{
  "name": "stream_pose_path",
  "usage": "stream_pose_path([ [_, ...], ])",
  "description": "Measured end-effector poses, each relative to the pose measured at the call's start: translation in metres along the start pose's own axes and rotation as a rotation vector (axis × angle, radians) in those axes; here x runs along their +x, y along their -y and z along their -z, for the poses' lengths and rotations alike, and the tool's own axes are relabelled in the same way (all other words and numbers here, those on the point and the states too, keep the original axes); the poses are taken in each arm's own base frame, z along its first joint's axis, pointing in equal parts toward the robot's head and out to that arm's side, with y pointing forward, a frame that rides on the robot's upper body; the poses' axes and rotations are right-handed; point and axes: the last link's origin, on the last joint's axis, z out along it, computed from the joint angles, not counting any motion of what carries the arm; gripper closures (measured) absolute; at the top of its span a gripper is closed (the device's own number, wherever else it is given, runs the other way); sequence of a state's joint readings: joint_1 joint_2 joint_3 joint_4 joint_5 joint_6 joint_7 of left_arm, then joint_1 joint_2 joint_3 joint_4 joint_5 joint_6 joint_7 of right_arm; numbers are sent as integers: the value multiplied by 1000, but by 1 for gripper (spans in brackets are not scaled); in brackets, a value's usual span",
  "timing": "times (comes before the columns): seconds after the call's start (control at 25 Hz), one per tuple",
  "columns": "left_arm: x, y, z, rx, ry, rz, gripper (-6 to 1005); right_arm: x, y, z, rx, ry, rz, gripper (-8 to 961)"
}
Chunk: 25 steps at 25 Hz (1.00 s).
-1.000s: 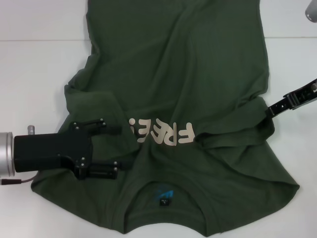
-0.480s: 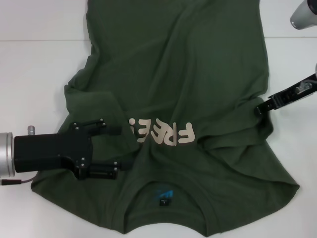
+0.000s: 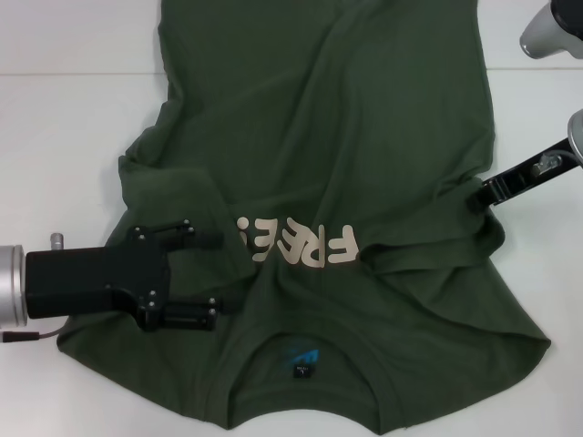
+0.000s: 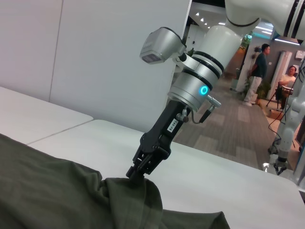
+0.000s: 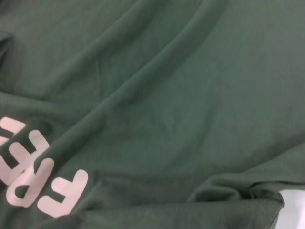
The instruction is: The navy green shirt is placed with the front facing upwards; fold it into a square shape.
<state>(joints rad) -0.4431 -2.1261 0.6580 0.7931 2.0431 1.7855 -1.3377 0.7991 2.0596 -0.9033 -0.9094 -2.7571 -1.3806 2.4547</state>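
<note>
left gripper (image 3: 219, 273) lies low over the shirt's left sleeve area, fingers spread, one finger (image 3: 187, 233) up by the start of the lettering, the other (image 3: 187, 314) nearer the collar, cloth between them but not pinched. right gripper (image 3: 481, 194) comes in slanting from the right, tip at the shirt's right edge; in the left wrist view its fingers (image 4: 139, 169) are pressed together on a raised bunch of the fabric, so it's pinching the navy green shirt (image 3: 337, 137).

shirt lies front up on the white table (image 3: 73, 137), collar toward the robot, hem running out of the head view at the far side. cream "free!" lettering (image 3: 296, 244) sits across the chest, reading upside down from the head. neck label (image 3: 302, 361) shows inside the collar. left edge rumpled, with folds near the left gripper; right edge has a ridge of wrinkles running in from the pinch point. bare table on both sides, wide on the left, narrower on the right.

count: one shirt, one label, two grippers.

left arm stretches in flat from the left edge, silver wrist at the frame border. right arm angles down steeply, silver forearm above.
</note>
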Motion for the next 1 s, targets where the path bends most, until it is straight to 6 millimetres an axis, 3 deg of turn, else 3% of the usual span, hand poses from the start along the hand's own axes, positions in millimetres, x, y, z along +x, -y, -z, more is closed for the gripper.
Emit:
stream_pose_path([
  [0.04, 0, 0, 0, 0, -1, 0, 83, 0, 0, 0, 4, -5, 2, 651],
  [0.28, 0, -1, -1, -2, -3, 1, 83, 3, 0, -3, 12, -19, 3, 879],
  [0.48, 0, -1, -2, -2, -4, 0, 83, 6, 2, -6, 15, -20, 2, 936],
  [0.64, 0, -1, -2, 0, -7, 1, 83, 4, 4, -6, 17, 2, 15, 924],
  [1.0, -2, -1, -1, 6, -9, 10, 83, -20, -4, 6, 5, 126, 101, 898],
])
